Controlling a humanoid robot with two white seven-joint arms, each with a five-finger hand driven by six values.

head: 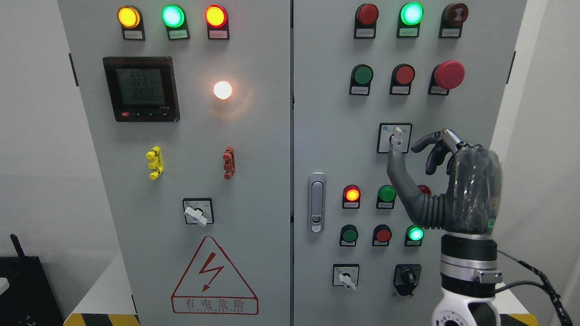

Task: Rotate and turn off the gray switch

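So we start with the big gray cabinet [253,181], which has two doors. Our right hand [446,181] is up in front of the right door [326,136]. Its arm comes up from the bottom right. We cannot see our left hand at all, so the right hand is the one that has to do this job.

Now the hand itself. It is loose and holds nothing. The thumb [401,174] sticks up and to the left. The other fingers [432,145] curl toward the door, above the palm. Between thumb and fingers there is a wide gap.

The gray switch [397,136] sits just up and to the left of that gap, on its little square plate [383,138]. The tip of the thumb is right under the plate, very near it, maybe touching its bottom edge; we cannot be sure. The fingers are off to the right of the knob, near it but apart.

The knob is small and long. Its long way runs up and down, tipped a tiny bit to the right at the top.

We think the hand must slide a little up and to the left, so thumb and fingers close on the two long sides of the knob. Then it can twist.
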